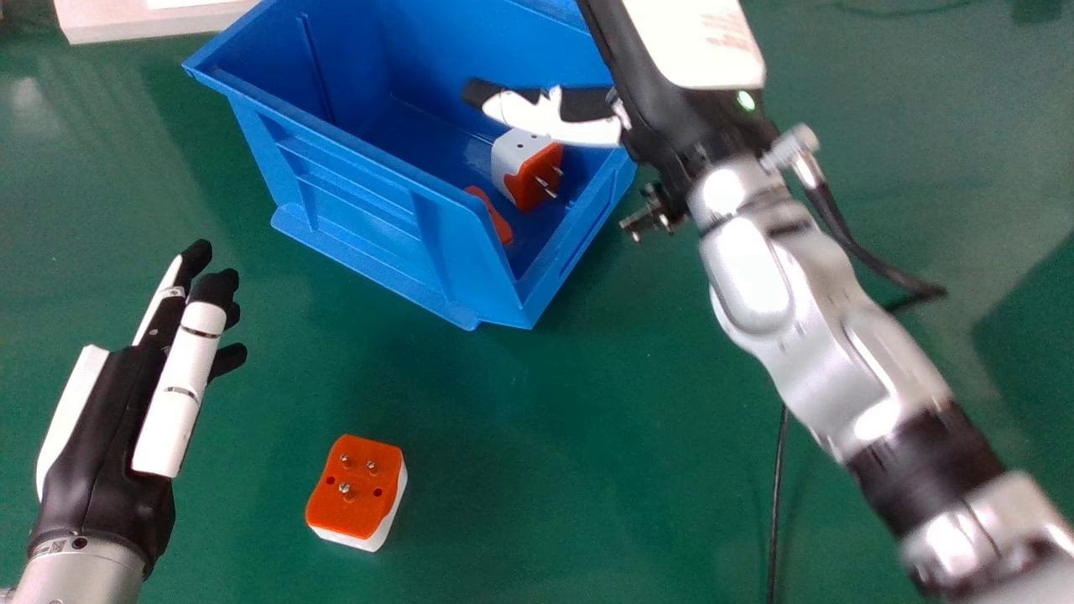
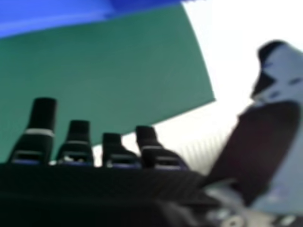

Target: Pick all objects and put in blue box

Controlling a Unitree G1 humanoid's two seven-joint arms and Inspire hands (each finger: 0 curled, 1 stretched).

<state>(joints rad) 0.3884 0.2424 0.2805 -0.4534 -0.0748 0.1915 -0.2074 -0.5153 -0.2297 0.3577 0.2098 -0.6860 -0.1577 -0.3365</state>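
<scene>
- Orange-and-white adapter [image 1: 357, 495] lies prongs up on the green table [image 1: 587, 470], well apart from the blue box [image 1: 361, 210]; that leaves its sides free for my pinch, I judge.
- My right hand [image 1: 579, 130] is wide and empty over the box, probably to let pieces drop clear.
- Inside lie a second adapter [image 1: 537, 176] and an orange piece [image 1: 495, 216].
- My left hand [image 1: 180, 361], also open, rests aside, presumably giving room.
</scene>
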